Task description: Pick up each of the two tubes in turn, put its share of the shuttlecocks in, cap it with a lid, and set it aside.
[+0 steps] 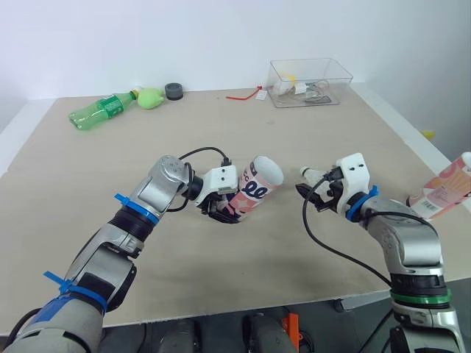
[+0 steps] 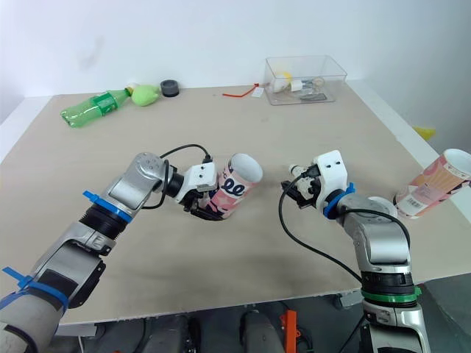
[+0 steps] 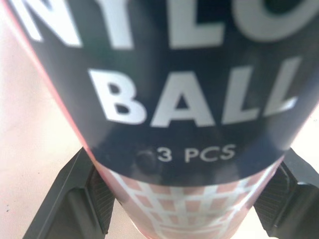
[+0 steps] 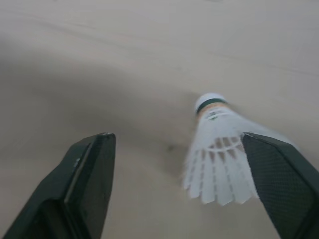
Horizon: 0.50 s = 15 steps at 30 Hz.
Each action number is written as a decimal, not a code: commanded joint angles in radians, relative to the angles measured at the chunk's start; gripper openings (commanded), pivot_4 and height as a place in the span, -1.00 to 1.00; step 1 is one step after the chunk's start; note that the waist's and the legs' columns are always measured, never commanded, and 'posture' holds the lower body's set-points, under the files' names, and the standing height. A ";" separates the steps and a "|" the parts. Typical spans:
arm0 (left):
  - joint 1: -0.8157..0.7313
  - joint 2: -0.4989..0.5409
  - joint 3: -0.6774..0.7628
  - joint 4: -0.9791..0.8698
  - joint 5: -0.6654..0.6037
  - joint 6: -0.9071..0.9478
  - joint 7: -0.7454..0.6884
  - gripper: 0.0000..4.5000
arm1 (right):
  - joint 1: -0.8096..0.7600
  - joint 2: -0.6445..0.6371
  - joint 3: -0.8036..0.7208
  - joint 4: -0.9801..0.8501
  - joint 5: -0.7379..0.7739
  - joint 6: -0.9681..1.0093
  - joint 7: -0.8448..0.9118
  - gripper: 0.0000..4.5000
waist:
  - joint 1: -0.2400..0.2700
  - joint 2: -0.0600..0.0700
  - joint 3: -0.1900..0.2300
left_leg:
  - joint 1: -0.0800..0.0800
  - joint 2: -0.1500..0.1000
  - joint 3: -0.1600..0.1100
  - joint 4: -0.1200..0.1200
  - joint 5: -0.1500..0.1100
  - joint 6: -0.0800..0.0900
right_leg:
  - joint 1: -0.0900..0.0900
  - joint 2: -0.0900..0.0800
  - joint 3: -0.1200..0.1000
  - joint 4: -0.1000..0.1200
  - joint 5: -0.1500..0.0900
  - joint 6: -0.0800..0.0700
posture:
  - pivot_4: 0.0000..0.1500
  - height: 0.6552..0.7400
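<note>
Our left jaws clamp the tube (image 1: 257, 187) low down, its open mouth tilted toward our right jaws, which stand apart above the counter (image 1: 221, 132), a shuttlecock (image 4: 215, 149) beside one finger, cork pointing tubeward

tube (image 3: 189, 99) printed "NYLO…", "BALL", "3 PCS" in white

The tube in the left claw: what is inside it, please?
The tube, tilted in the left claw, has no lid. Its pale inner wall near the mouth shows, with nothing visible there. Its own wall covers the deeper part.
</note>
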 commanded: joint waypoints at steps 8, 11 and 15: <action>-0.001 0.007 0.010 -0.017 -0.002 -0.009 0.010 0.34 | -0.047 0.021 -0.017 0.144 -0.016 -0.128 -0.035 0.44 | 0.000 0.000 0.000 | 0.000 0.000 0.000 0.000 0.000 0.000 | 0.000 0.000 0.000 0.000 0.000 0.000 | 1.00 1.00; 0.000 0.010 0.010 -0.018 -0.001 -0.009 0.012 0.34 | -0.055 0.023 -0.016 0.170 -0.019 -0.157 -0.034 -0.21 | 0.000 0.000 0.000 | 0.000 0.000 0.000 0.000 0.000 0.000 | 0.000 0.000 0.000 0.000 0.000 0.000 | 1.00 1.00; 0.000 0.013 0.009 -0.018 0.000 -0.010 0.011 0.34 | -0.088 0.021 -0.021 0.204 -0.009 -0.169 -0.022 -0.98 | 0.000 0.000 0.000 | 0.000 0.000 0.000 0.000 0.000 0.000 | 0.000 0.000 0.000 0.000 0.000 0.000 | 1.00 1.00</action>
